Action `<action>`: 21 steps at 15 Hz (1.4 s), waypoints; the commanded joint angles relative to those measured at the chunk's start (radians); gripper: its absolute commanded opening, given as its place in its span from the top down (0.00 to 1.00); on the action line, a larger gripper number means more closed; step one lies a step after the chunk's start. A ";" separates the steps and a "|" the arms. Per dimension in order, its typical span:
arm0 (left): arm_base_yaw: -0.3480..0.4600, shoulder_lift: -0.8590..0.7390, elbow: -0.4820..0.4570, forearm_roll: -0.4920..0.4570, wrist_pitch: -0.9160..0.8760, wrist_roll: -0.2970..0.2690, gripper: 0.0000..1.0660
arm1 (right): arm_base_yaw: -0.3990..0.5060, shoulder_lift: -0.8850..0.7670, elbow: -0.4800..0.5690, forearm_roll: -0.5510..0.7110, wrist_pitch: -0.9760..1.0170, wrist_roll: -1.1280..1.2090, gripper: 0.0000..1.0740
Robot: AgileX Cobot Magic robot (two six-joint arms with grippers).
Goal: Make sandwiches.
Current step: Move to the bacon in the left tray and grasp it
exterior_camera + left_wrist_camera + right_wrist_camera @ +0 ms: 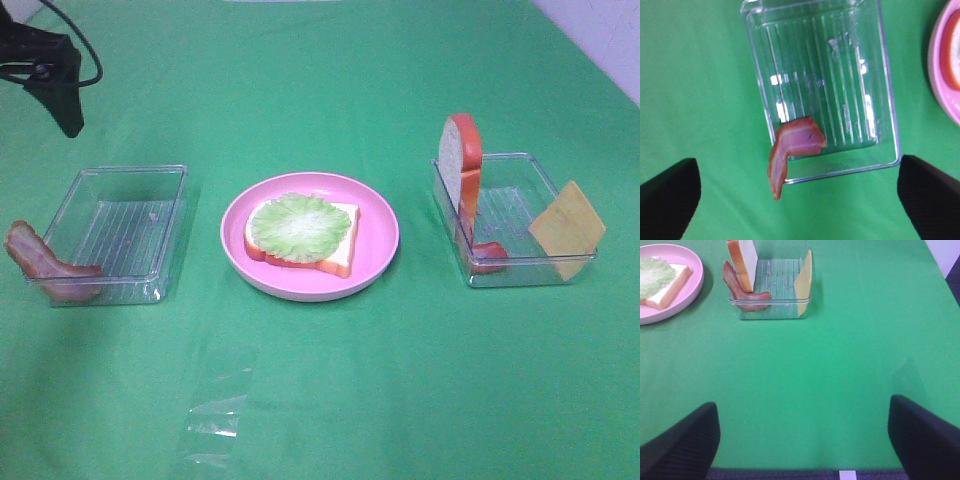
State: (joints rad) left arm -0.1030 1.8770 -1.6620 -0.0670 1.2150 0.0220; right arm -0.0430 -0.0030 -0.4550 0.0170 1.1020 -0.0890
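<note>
On the round pink plate (380, 215) in the middle lies a white bread slice (340, 250) with a green lettuce leaf (300, 224) on top. A reddish-brown bacon strip (40, 262) hangs over the near left corner of the left clear tray (150, 180). My left gripper (797, 161) hovers open above that corner, with the bacon strip (790, 147) between and below its fingers. The right clear tray (540, 170) holds an upright bread slice (460, 160), a red slice (488, 256) and a leaning yellow cheese square (568, 228). My right gripper (802, 404) is open over bare cloth, well short of the right tray (770, 302).
Green cloth covers the whole table. A crumpled piece of clear film (215, 410) lies on it in front of the plate. The left arm's black body and cable (50, 60) show at the far left corner.
</note>
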 commanded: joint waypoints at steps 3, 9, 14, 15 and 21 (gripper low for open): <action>0.031 -0.027 0.067 -0.006 0.081 -0.002 0.06 | -0.002 -0.031 0.002 0.004 -0.005 0.000 0.18; 0.030 -0.027 0.214 -0.047 -0.028 -0.002 0.06 | -0.002 -0.031 0.002 0.004 -0.005 0.000 0.18; 0.031 -0.027 0.403 -0.006 -0.237 -0.002 0.06 | -0.002 -0.031 0.002 0.004 -0.005 0.000 0.18; 0.031 -0.027 0.415 0.006 -0.259 -0.002 0.06 | -0.002 -0.031 0.002 0.004 -0.005 0.000 0.18; 0.031 -0.027 0.441 0.017 -0.354 -0.007 0.06 | -0.002 -0.031 0.002 0.004 -0.005 0.000 0.18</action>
State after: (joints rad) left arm -0.0720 1.8560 -1.2290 -0.0500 0.8600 0.0210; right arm -0.0430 -0.0030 -0.4550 0.0170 1.1020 -0.0890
